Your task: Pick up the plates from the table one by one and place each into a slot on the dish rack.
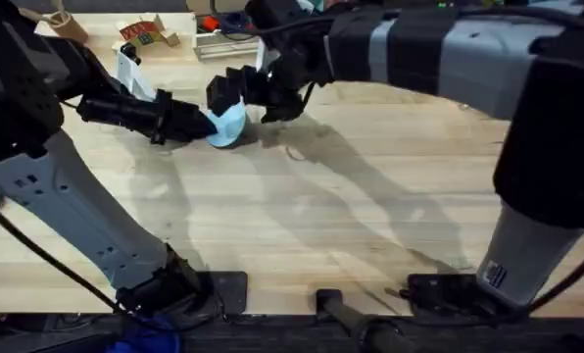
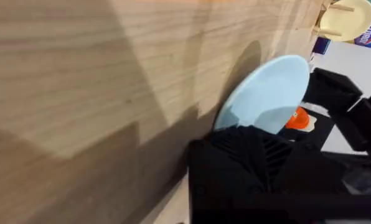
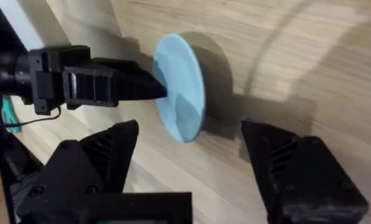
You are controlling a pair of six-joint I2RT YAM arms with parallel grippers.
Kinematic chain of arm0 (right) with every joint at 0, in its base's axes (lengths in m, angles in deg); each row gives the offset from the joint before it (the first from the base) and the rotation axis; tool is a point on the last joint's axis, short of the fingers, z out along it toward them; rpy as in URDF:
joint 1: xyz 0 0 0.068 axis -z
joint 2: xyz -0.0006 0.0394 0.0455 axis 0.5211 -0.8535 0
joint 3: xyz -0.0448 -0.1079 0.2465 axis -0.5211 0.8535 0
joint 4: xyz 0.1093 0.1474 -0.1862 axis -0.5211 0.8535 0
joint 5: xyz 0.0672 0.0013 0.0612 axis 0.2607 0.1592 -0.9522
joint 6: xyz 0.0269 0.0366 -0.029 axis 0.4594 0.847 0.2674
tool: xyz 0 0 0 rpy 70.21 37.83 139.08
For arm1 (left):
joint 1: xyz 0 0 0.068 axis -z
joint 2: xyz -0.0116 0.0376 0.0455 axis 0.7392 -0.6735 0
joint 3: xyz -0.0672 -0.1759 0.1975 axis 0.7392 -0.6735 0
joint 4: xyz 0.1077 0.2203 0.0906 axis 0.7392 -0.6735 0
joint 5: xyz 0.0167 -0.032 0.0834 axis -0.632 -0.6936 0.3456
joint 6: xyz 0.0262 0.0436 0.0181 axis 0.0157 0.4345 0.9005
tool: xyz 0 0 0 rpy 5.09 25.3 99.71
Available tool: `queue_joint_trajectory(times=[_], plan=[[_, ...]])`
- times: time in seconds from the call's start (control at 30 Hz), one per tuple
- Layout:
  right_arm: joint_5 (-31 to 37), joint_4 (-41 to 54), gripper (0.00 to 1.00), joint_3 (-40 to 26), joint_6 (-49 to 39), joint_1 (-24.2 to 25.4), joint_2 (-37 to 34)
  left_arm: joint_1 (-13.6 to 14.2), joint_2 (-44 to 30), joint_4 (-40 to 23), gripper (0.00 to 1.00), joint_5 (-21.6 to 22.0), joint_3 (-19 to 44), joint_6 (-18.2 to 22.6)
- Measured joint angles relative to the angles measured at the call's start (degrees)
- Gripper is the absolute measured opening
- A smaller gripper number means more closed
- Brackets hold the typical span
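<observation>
Two tools, one blue plate between them, one cream plate farther off. Left tool (image 1: 206, 123) clamped narrow on the rim of the pale blue plate (image 1: 228, 124), black fingertips (image 3: 149, 89) pinching its edge from the left side, as seen from the right wrist. Plate held up on edge, nearly upright, slightly tilted, lower rim at or just above the counter (image 1: 302, 216); contact with the boards too hard to judge. Right tool (image 1: 256, 90) spread wide, nothing gripped, its two black fingers (image 3: 297, 171) set apart on either side of the plate in the right wrist view, not touching it. From overhead, right tool just behind and to the right of the plate, left tool just to its left, both meeting at the far middle of the counter. From the left wrist, blue plate (image 2: 266, 93) rising out of the left tool's own black fingers (image 2: 248, 162), right tool (image 2: 347, 106) dark just beyond it, an orange patch visible between. Cream plate (image 2: 346, 18) standing among light wooden sticks of the dish rack (image 2: 327, 17) at the far edge, well apart from both tools. Clutter of small boxes (image 1: 145, 34) along the far end of the counter, behind the arms.
</observation>
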Motion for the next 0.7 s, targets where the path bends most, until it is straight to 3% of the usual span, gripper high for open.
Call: queue_joint_trajectory(times=[0.7], plan=[[-0.26, -6.43, 0.994, -0.07, 10.92, -1.54, -4.43, 0.00, 0.00, 0.00, 0.041, 0.00, 0.00, 0.00]])
